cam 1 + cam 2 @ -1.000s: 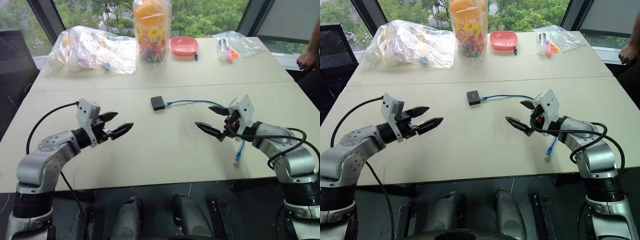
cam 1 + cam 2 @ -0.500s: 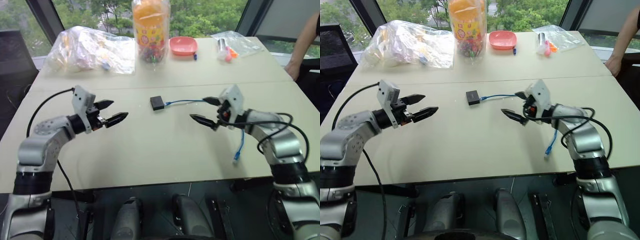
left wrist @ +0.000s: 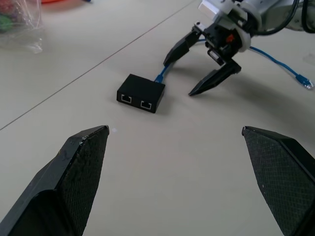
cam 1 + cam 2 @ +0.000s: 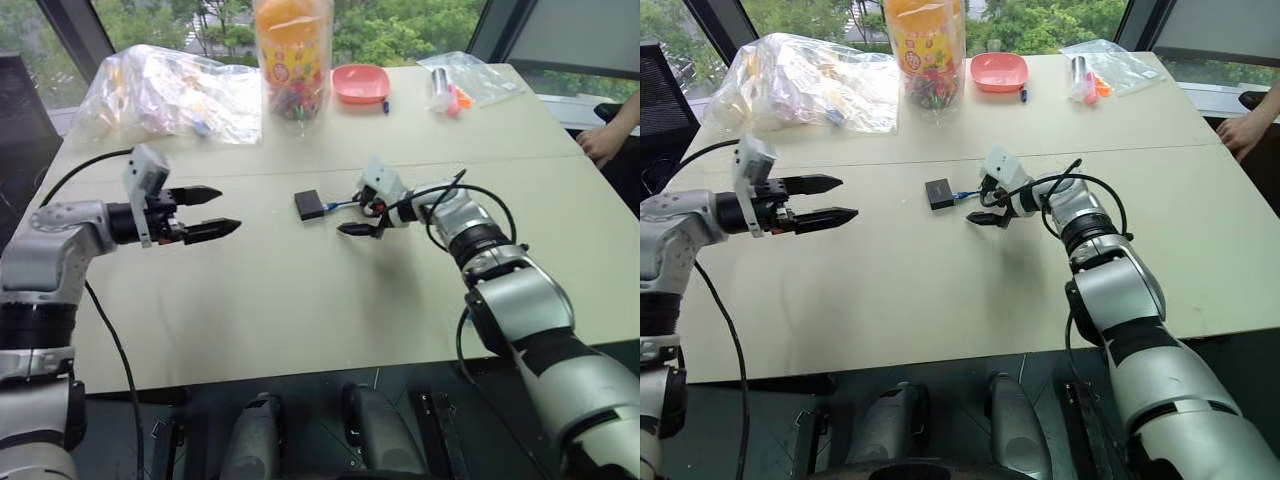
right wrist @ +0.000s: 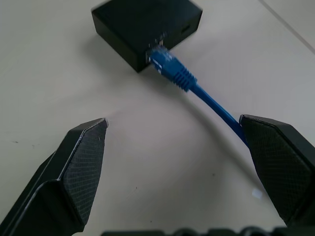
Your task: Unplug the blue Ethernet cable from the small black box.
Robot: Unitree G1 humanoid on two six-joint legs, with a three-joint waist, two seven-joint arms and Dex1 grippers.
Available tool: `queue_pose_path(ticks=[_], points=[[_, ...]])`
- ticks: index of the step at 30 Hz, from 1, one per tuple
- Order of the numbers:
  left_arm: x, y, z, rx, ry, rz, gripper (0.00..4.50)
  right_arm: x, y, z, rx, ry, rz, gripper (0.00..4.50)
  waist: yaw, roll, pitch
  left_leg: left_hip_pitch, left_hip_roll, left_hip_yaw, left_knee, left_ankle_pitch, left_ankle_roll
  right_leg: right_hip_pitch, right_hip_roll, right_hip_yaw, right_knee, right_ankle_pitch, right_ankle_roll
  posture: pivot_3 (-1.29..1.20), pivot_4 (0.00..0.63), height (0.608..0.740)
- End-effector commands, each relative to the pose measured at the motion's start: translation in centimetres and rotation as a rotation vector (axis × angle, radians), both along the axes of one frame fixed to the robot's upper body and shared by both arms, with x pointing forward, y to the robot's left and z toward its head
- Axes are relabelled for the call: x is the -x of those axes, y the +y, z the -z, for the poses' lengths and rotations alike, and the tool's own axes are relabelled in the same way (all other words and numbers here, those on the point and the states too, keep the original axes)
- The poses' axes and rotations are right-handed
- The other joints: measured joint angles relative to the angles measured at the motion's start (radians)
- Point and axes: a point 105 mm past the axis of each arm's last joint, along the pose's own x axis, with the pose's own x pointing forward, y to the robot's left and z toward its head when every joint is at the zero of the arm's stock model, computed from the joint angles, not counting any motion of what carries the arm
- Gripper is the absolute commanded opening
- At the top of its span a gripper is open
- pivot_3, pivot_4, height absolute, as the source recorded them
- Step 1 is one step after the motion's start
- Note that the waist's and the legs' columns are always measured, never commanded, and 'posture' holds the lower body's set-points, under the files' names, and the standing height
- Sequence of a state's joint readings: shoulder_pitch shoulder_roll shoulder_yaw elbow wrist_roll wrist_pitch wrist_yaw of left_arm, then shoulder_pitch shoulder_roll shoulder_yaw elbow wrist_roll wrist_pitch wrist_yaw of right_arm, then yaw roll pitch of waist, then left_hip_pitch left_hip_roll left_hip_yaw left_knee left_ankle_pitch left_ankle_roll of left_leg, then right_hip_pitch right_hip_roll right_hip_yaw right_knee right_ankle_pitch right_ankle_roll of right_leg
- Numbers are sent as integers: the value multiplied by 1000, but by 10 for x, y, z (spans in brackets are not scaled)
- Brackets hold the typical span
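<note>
The small black box (image 4: 309,205) lies flat near the middle of the table, two empty ports (image 3: 134,101) on one side. On its other side the blue Ethernet cable (image 5: 216,105) is plugged in by its blue plug (image 5: 170,67). My right gripper (image 4: 356,212) is open just behind that plug, one finger on each side of the cable, which runs close past one finger (image 5: 275,157). It holds nothing. My left gripper (image 4: 228,209) hovers open and empty to the left of the box, pointing at it. The cable's free end (image 3: 305,83) lies beyond the right gripper.
At the table's far side stand a tall candy jar (image 4: 292,55), a bulging clear plastic bag (image 4: 170,90), a pink bowl (image 4: 360,83) and a small bag of items (image 4: 460,80). A person's hand (image 4: 610,142) rests at the right edge. Bare tabletop (image 4: 300,300) spreads in front.
My right gripper has swung forward and left along the cable, from the table's right side to just behind the plug. My left gripper has risen slightly and moved left. Both stayed open.
</note>
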State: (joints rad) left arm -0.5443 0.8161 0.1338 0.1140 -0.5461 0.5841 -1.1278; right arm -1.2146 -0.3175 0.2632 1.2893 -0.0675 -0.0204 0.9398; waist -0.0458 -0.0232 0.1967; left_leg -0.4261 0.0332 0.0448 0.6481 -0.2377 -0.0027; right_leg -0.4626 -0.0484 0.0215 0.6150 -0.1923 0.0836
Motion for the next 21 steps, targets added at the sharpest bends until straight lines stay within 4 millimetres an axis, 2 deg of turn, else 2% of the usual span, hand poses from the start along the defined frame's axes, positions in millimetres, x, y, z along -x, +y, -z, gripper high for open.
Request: queue_pose_path(ticks=[1, 6, 11, 14, 18, 21], points=[[7, -3, -8, 30, -43, -24, 4484, -13, 12, -24, -7, -123, 47, 4500, -1, 0, 0, 0, 0, 0, 0, 0, -1, 0, 0, 0, 0, 0, 0, 0, 150, 740], [18, -6, -4, 59, -36, -70, 4484, -21, 28, -32, 62, -234, 77, 4500, -3, 0, 0, 1, 1, 0, 0, 2, -3, 0, 1, 0, 2, 1, -1, 0, 150, 740], [22, 1, -5, 83, -60, -168, 4484, -15, 47, -10, 105, -197, 48, 4500, -2, 0, 0, 2, 0, -1, 0, 3, -4, 1, 1, 0, 2, 1, -2, 0, 150, 740], [24, 3, -3, 82, -71, -214, 4500, -13, 50, 5, 150, -202, 64, 3640, -4, -1, -1, 4, 0, -1, 0, 3, -4, 3, 1, 0, 2, 1, -2, 0, 150, 740], [31, 5, -5, 87, -78, -246, 4500, -5, 54, 21, 202, -164, 11, 1633, -9, -1, -1, 7, 1, -1, 0, 4, -6, 4, 1, 0, 4, 2, -4, 0, 150, 740], [30, 7, -4, 82, -81, -267, 4500, 7, 59, 31, 160, -35, -60, 245, -10, -1, -1, 15, 1, -1, 0, 4, -6, 13, 1, 0, 3, 0, -7, 0, 150, 740]])
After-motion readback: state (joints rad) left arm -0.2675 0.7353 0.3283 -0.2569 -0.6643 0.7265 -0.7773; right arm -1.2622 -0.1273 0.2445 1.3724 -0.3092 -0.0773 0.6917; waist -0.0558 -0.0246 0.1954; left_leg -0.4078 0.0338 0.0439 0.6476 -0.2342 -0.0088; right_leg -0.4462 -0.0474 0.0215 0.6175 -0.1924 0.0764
